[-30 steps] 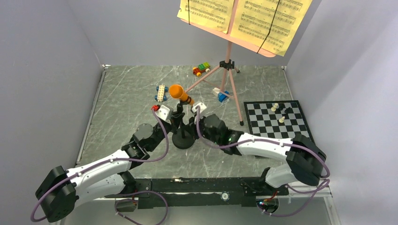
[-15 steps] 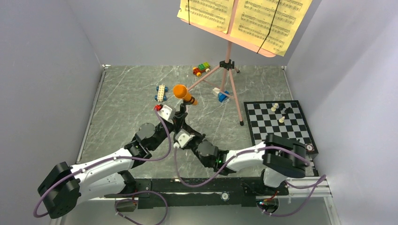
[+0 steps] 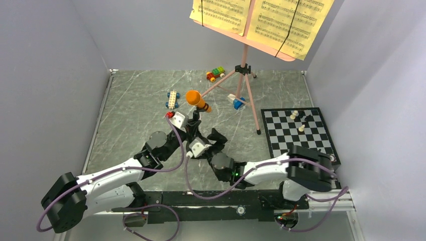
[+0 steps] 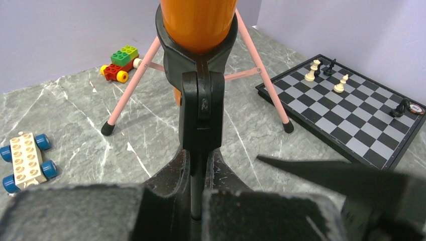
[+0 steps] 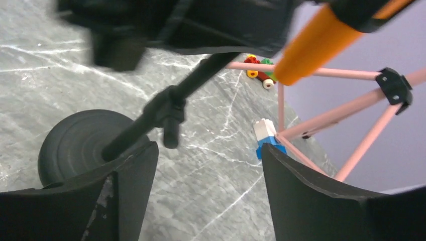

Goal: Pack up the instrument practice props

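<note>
So the left gripper (image 4: 197, 168) is pinched tight on the thin pole of the black mic stand (image 4: 201, 108), right under the clip that holds the orange microphone (image 3: 195, 98). The stand is mid-desk (image 3: 125, 115) and upright. Honestly can't tell if its round base (image 5: 75, 143) is touching the surface. The right gripper (image 5: 206, 191) is spread wide just beside the pole, gripping nothing. The pink music stand (image 3: 244, 57) is upright at the back with the yellow sheet-music pages (image 3: 289, 22) on it. There are toy cars (image 3: 172, 99) near its legs and a chessboard (image 3: 299, 133) off to the right.
</note>
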Controlling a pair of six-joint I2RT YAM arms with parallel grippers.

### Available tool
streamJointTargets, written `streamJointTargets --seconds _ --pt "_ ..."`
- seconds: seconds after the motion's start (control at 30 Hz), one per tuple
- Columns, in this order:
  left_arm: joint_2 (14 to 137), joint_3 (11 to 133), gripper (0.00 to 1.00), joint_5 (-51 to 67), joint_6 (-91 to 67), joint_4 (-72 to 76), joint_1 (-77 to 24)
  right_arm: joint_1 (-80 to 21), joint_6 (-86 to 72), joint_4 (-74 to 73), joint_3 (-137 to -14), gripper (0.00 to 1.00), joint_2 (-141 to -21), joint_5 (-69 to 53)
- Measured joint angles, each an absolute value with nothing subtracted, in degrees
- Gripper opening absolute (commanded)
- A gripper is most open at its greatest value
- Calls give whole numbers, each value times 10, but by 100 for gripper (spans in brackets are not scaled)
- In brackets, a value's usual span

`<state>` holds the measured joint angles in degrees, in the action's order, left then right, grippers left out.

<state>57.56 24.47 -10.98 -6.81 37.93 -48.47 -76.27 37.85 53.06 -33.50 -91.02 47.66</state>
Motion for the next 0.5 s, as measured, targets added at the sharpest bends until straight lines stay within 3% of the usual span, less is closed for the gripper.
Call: streamJointTargets --seconds 0.23,0.5 --pt "570 258 0 -114 -66 345 -485 -748 187 305 -370 86 -756 458" --pt "575 292 0 -142 -64 280 -498 -642 -59 98 -402 84 -670 334"
